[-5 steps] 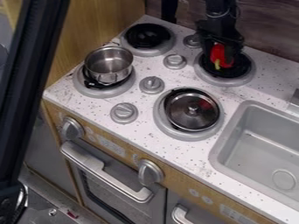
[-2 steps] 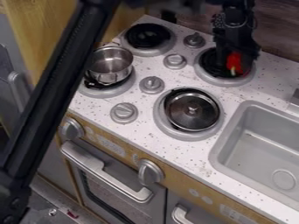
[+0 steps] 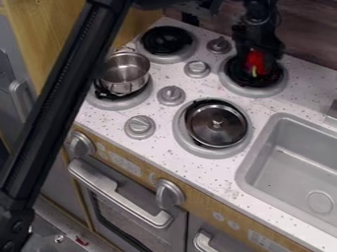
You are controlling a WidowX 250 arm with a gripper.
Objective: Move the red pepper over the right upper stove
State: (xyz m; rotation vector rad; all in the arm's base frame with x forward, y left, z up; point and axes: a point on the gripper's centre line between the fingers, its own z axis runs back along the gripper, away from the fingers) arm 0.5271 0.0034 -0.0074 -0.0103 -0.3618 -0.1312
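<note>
Speckled white tabletop (image 3: 217,171), black claw (image 3: 256,56) gripping the red toy pepper (image 3: 254,61), round black burner (image 3: 239,78) right underneath; I'd ease straight down, then release gently.

Rm over sink (image 3: 289,162), knobs (image 3: 171,96) btwn burners (image 3: 181,135)

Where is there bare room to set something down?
Inside the sink, on the upper-left burner, and on the counter between sink and upper-right burner. Crowded: that burner, beneath the gripper and red pepper; lower-left burner, under the pot; lower-right burner, covered.
</note>
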